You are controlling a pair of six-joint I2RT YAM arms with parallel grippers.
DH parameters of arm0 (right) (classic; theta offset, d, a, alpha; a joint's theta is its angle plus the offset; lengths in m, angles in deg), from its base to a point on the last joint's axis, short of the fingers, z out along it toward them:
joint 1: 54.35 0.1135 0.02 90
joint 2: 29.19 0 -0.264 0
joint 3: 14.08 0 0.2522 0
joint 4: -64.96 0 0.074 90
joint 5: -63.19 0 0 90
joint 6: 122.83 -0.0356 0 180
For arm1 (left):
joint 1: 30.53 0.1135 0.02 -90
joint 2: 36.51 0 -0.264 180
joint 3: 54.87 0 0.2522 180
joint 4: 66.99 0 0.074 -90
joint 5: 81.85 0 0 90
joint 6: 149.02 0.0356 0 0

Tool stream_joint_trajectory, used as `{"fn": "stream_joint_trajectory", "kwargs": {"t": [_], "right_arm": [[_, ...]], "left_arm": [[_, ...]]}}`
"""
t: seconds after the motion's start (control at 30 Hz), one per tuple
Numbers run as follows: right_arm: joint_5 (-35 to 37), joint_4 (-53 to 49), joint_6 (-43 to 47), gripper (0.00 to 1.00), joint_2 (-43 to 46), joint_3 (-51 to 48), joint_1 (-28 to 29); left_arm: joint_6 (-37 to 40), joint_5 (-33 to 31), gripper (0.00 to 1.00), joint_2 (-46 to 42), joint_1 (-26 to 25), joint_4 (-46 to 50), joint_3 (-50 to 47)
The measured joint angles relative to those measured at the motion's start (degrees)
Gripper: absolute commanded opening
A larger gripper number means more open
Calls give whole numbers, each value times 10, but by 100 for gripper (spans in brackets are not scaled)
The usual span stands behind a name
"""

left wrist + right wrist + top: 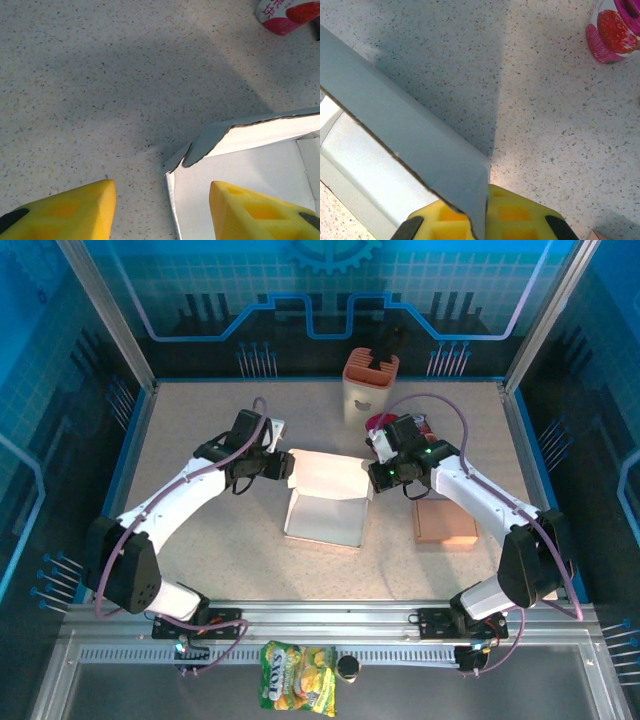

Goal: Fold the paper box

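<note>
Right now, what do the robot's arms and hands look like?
The left arm and right arm have white links joined by black joints, each with a thin purple cable looping alongside. The left hand and right hand have chunky yellow fingers with recessed pockets and black patches on their outer sides.

Both arms inward, left tool (161, 200) wide apart, right tool (479, 220) tight together.
</note>
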Motion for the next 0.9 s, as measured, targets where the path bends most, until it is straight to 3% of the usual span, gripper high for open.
{"fn": "stream_joint_trajectory", "kwargs": {"t": [0.2, 0.4, 0.7, 0.9], "right_arm": [[-4, 0, 3, 0, -1, 3, 0], [-6, 0, 6, 0, -7, 3, 0], [-10, 3, 6, 0, -7, 3, 0], [-3, 3, -38, 0, -11, 16, 3]], "left_arm": [[4, 22, 46, 23, 0, -14, 0], [10, 41, 25, 51, 1, -18, 0], [6, 54, 1, 52, 2, -22, 1], [-32, 48, 0, 50, 1, -37, 1]]}}
